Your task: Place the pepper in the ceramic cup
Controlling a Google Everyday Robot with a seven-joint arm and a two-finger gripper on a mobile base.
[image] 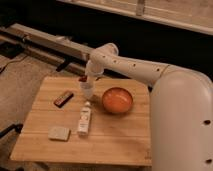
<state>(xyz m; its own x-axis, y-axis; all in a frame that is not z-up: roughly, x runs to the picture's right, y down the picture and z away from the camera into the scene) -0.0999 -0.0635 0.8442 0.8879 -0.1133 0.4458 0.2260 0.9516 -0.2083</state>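
Gripper (86,79), at frame centre-left directly above the ceramic cup (87,90) on the tabletop (120,135), grips the pepper (82,78).

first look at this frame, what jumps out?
The big white arm sweeping in from the right, its gripper right above the ceramic cup near the table's back edge, with the dark red pepper at its tip. Next, the bright orange bowl just right of the cup.
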